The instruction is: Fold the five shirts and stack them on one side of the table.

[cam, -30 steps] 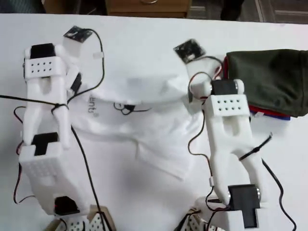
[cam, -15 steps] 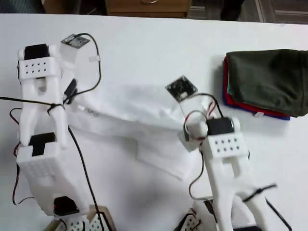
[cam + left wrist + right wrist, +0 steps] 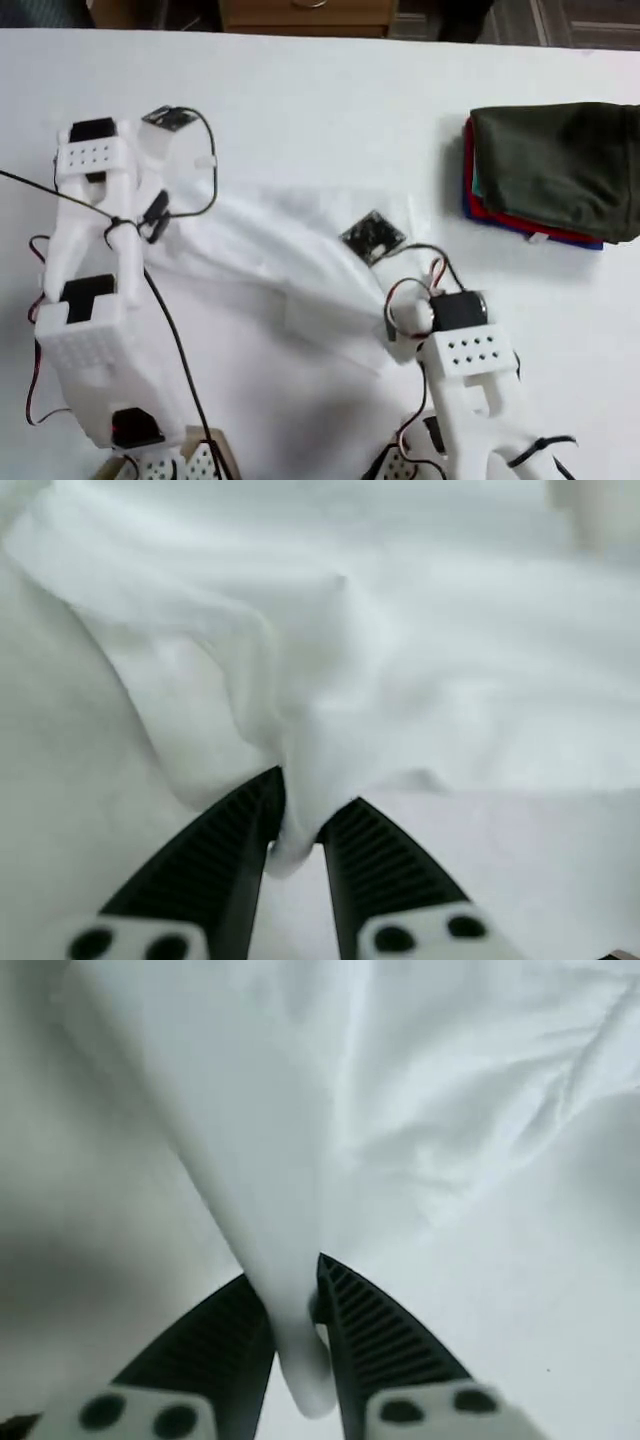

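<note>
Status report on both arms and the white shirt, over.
Both shut on cloth: left pincer and right pincer grip the white shirt, stretched between them. The stack of folded shirts lies apart, not in the way.

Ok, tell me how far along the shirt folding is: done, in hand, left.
Done: a stack of folded shirts sits at one side of the table, dark green on top, red and blue edges beneath. In hand: the white shirt, pinched by the left gripper and right gripper, stretched between them. Left: finish folding it and set it on the stack.
</note>
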